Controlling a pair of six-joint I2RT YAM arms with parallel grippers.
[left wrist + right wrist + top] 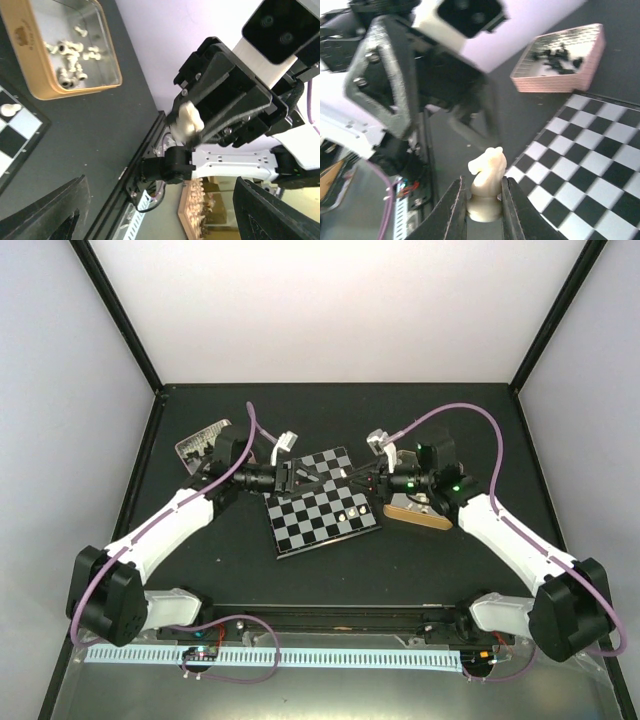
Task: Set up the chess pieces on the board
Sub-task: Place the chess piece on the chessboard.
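while right claw (484, 199) grips cream knight (488, 172) (above board (590, 150)) | left claw (308, 478) spread wide

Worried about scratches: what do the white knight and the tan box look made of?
The white knight looks like moulded plastic: smooth, slightly glossy cream surface. The tan box seems metal: its inside is silvery and reflective, its rim matte tan.

Top view high, distant; wrist views close, face-to-face, sharing board (322, 505).

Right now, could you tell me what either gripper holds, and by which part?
The right gripper pinches a cream-white knight by its base; the left gripper is open and empty.
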